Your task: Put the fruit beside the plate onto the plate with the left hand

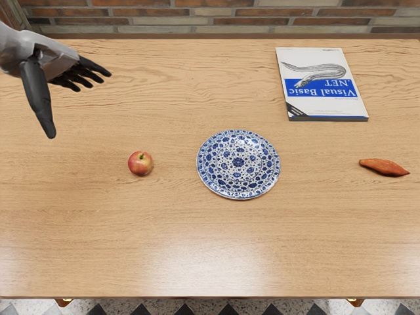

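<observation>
Hovers with left hand (58, 71) spread and empty, well apart from apple (140, 163) on bench (197, 249) near plate (210, 164). Looks light, firm, smooth, prone to rolling; best cupped round its sides.

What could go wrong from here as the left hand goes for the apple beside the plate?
1. The apple is round and lies loose on the table. An off-centre touch from the open left hand, now well away at the picture's upper left, may roll it away.
2. The plate looks shallow, so a dropped apple might roll off.
3. The sweet potato on the plate's other side could be mistaken for the target.
</observation>
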{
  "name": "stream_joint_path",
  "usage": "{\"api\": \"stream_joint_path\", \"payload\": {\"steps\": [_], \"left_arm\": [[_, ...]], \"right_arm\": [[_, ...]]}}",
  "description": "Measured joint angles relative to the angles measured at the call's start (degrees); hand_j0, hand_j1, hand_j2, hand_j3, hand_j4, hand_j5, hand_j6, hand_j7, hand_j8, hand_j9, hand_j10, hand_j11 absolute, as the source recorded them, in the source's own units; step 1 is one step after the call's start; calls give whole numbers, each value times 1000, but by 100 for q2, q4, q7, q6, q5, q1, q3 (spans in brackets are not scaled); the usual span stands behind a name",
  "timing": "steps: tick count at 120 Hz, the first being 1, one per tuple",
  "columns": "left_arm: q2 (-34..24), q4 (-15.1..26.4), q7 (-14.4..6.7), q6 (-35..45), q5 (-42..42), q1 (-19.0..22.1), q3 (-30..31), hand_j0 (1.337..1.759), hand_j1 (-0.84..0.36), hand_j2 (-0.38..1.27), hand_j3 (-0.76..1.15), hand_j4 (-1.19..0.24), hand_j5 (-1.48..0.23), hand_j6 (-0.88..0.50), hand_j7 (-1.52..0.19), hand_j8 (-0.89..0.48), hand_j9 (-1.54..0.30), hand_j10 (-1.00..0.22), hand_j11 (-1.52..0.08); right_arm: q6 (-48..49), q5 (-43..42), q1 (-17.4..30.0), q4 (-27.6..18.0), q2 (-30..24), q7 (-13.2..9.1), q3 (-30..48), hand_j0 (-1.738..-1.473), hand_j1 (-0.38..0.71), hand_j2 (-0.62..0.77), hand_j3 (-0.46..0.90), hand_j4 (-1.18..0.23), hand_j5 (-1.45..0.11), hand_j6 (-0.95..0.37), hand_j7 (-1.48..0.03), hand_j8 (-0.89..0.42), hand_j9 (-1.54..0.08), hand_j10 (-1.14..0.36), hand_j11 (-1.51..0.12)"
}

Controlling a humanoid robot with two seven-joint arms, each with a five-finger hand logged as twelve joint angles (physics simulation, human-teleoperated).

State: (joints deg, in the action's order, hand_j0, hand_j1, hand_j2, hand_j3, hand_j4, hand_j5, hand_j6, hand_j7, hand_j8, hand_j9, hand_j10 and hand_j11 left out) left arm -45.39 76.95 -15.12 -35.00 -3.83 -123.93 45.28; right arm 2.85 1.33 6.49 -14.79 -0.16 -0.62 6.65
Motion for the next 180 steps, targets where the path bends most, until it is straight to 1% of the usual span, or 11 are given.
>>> {"api": "stream_joint_path", "payload": {"steps": [28,38,45,53,61,74,89,103,114,147,180], "left_arm": [[256,-15,-2,0,-58,13,-12,1658,349,0,0,-1,0,-2,0,-2,0,-1,0],[1509,-338,-2,-1,-105,468,9,1658,349,0,0,-2,0,-2,0,-2,0,-1,0],[2463,-482,5,0,-68,-213,389,1658,349,0,0,-1,0,-1,0,-1,0,-1,0],[3086,-26,11,227,209,-1329,1131,1658,349,0,0,-1,0,-1,0,-1,0,-1,0],[3935,436,46,836,871,-1658,1870,1658,348,0,0,-1,-1,-1,-1,-1,-1,-1,-1],[4398,1095,569,2366,2239,-1915,2660,1658,347,0,0,-2,-2,-2,-2,-2,-2,-2,-2],[4539,1330,916,4472,3026,-891,2609,1658,348,0,0,-1,-1,-1,-1,-1,-1,-1,-1],[4539,1386,1045,5607,2849,180,2247,1658,347,0,0,-2,-3,-2,-2,-2,-2,-2,-2],[4539,1311,1082,6304,2756,714,2113,1658,346,1,0,-3,-3,-3,-3,-3,-3,-3,-3],[4539,1057,1106,6772,2623,1125,1859,1658,323,4,0,-22,-28,-22,-28,-22,-28,-22,-28],[4539,1040,1115,6746,2586,1439,1827,1658,163,31,0,-155,-202,-155,-202,-155,-202,-155,-202]], "right_arm": [[4,7,9,17,14,0,-3,-1658,-331,-3,0,-15,-20,-15,-20,-15,-20,-15,-20],[5,8,9,19,15,0,-4,-1658,-331,-3,0,-15,-20,-15,-20,-15,-20,-15,-20],[4,8,10,19,15,0,-5,-1658,-331,-3,0,-15,-20,-15,-20,-15,-20,-15,-20],[4,8,10,19,16,0,-6,-1658,-331,-3,0,-15,-20,-15,-20,-15,-20,-15,-20],[5,8,10,19,16,0,-6,-1658,-331,-3,0,-15,-20,-15,-20,-15,-20,-15,-20],[5,8,10,19,16,0,-6,-1658,-331,-3,0,-15,-20,-15,-20,-15,-20,-15,-20],[4,8,10,20,16,0,-5,-1658,-331,-3,0,-15,-20,-15,-20,-15,-20,-15,-20],[4,8,10,19,16,0,-4,-1658,-331,-3,0,-15,-20,-15,-20,-15,-20,-15,-20],[5,8,10,20,16,0,-5,-1658,-331,-3,0,-15,-20,-15,-20,-15,-20,-15,-20],[5,8,10,19,16,0,-4,-1658,-331,-3,0,-15,-20,-15,-20,-15,-20,-15,-20],[4,8,10,20,16,0,-3,-1658,-331,-3,0,-15,-20,-15,-20,-15,-20,-15,-20]]}}
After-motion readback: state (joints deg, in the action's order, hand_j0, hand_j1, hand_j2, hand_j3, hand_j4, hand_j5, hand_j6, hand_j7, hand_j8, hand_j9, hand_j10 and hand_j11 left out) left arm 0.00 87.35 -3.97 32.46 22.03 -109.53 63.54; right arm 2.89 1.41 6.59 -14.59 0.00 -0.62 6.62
